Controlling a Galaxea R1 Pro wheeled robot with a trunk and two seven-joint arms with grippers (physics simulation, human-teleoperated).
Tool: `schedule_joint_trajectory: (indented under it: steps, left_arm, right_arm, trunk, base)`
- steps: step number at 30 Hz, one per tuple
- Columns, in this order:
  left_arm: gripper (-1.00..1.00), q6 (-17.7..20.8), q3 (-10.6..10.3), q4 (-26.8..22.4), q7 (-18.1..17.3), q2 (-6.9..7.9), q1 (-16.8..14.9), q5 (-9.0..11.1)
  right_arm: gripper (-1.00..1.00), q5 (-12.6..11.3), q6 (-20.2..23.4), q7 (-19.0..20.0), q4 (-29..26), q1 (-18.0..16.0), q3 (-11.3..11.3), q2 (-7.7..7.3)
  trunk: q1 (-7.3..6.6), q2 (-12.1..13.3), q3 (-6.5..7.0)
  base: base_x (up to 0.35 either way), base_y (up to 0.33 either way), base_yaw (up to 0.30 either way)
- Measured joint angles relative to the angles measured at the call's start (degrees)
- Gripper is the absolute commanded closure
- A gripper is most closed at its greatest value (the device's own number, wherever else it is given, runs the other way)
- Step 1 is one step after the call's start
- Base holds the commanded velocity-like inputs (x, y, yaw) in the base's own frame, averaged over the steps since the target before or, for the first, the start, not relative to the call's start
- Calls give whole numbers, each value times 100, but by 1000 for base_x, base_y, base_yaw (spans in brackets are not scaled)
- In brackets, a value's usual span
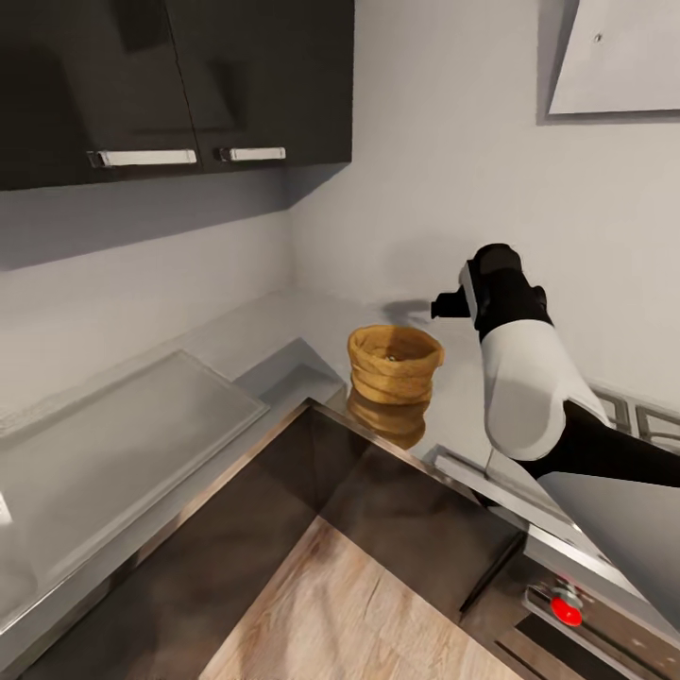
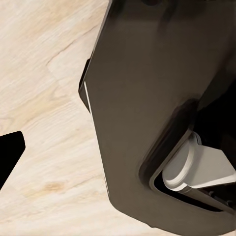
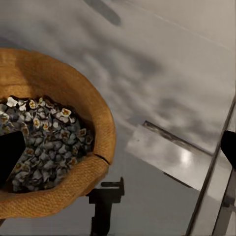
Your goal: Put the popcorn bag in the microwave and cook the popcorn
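Burlap popcorn bag on glossy steel countertop — right claw state unclear; left too.

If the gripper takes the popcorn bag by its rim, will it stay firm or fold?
The popcorn bag looks like soft woven burlap with wrinkled sides, so its rim would probably fold. It stands open, and the popcorn lies loose inside, so tilting it may spill pieces.

The popcorn bag was tan-brown with a woven burlap texture; the popcorn inside was grey and pale yellow. Beneath it the countertop was glossy grey, and above it the cabinets were black.
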Motion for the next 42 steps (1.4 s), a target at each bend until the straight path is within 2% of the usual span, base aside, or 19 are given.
schedule_joint_trajectory:
  steps: [9,42]
  left_arm:
    - [-100,0,-5,17,0,4,0,-1]
    - [-100,0,-16,31,-17,13,0,-11]
  right_arm:
    - [-100,-38,-5,-29,1127,-1,1,1]
    - [-100,-36,-6,30,1172,57,16,2]
  trunk:
    - [0,0,0]
    - [0,0,0]
  base:
    - [0,0,2]
    - [55,0,0]
